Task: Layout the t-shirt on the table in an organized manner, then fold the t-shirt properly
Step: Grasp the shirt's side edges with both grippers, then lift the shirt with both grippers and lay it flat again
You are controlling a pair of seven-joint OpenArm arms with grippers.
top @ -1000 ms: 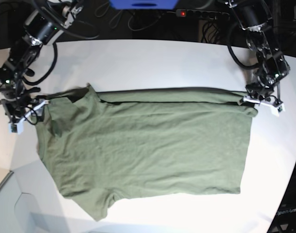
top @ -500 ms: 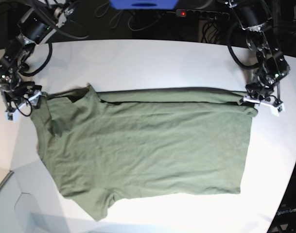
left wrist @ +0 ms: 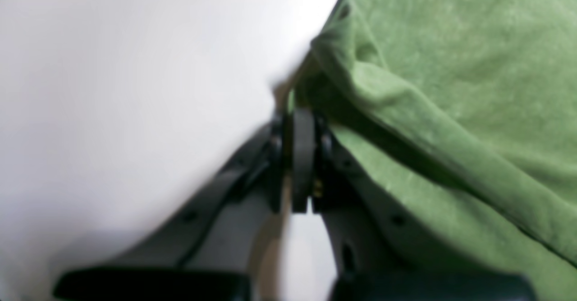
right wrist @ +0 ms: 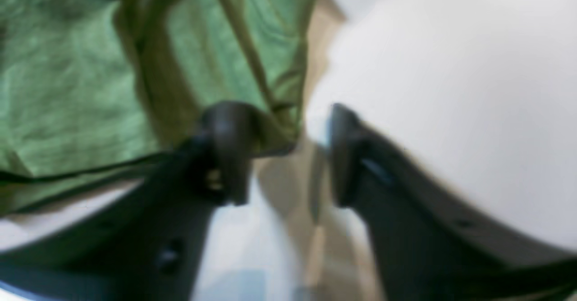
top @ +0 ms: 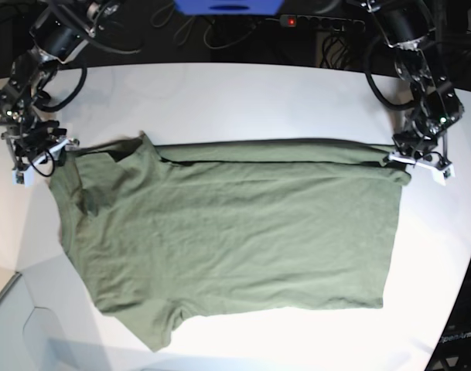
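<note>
t-shirt (top: 235,236) lies flat across the middle of the table (top: 243,100), neck end toward base view's left, hem toward its right, far long edge folded over into a narrow band

near edge: one sleeve points at the table's near rim, only a thin strip of white below it

left gripper (left wrist: 299,111) sits at the far hem corner, base view's right; jaws pressed together with a fold of shirt pinched at the tips. Cloth bunches right of it in the left wrist view, bare table to the left

right gripper (right wrist: 288,152) at the shoulder corner, base view's left, near the table's curved edge; jaws partly apart, shirt edge draped against one finger (right wrist: 227,148), other finger over bare table. Blurred, can't tell if it has a grip

far side: wide open white table beyond the folded band
</note>
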